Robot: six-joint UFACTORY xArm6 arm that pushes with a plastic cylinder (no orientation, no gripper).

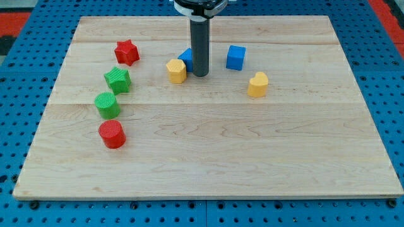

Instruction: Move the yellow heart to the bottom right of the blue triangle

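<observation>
Sitting with my tip (200, 75) just right of the blue triangle (185, 58), bare rod so no tool to spread or pinch, yellow heart (257, 84) apart toward the view's right, so probably needs circling behind it.

My tip (200, 75) stands between the triangle (186, 58) and heart (257, 84).

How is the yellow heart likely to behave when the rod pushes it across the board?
The yellow heart looks rigid, squat and flat-based, so it should probably slide, not tip or roll. Its lobed outline may make it rotate under an off-centre push. My tip stands apart from it, toward the view's left, beside the blue triangle.
</observation>
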